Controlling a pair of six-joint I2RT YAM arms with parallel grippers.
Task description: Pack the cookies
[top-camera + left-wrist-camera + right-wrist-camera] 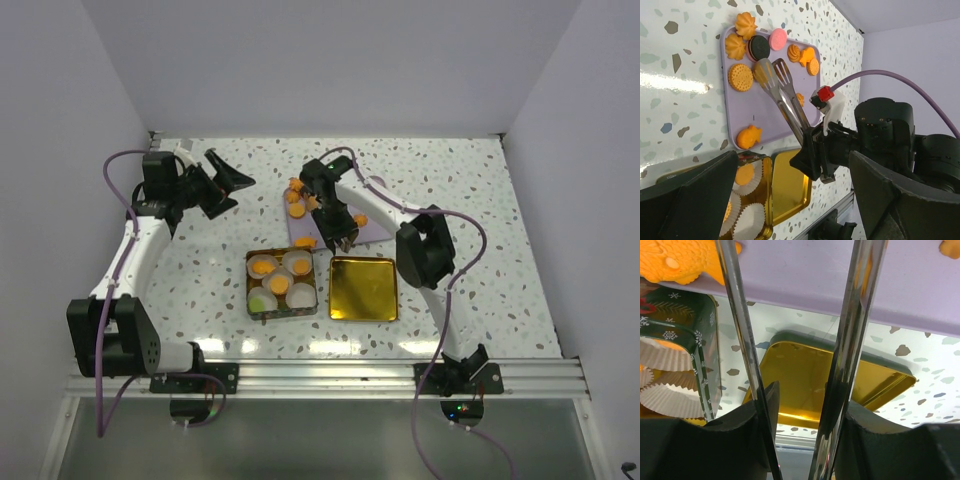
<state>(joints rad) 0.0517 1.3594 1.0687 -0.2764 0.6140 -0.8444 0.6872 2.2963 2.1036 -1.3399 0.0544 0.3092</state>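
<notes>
Nearest you: the tin (283, 315), paper cups (300, 295) inside. Several cups already hold orange cookies and one holds something green; at least one looks empty. The gold lid (364, 288) lies flat just beside the tin, on its right.

Next out: the right gripper (810, 152), clamped on the handle end of the tongs (782, 92). Both steel arms run between its fingers in the right wrist view. The tong tips stand a little apart over the purple tray (740, 115) with nothing between them, as far as I can tell.

The remaining cookies (740, 77) lie loose on that tray: round orange, black (759, 48) and pink (778, 38) at the far end, and a fish-shaped one (749, 137) near the tin.

Farthest: the left gripper (228, 188), spread wide, empty, well apart from the tray.

Risks, as judged:
- Flat cookies give the tips little to catch, so a shallow approach likely shoves one along or off the tray.
- Squeeze too hard and a biscuit may crack.
- The tongs could twist in your grip, since the handles are thin and smooth.
- The lid sits close, so a late release lands there.
- The cups look light, and a low pass may tip them.
</notes>
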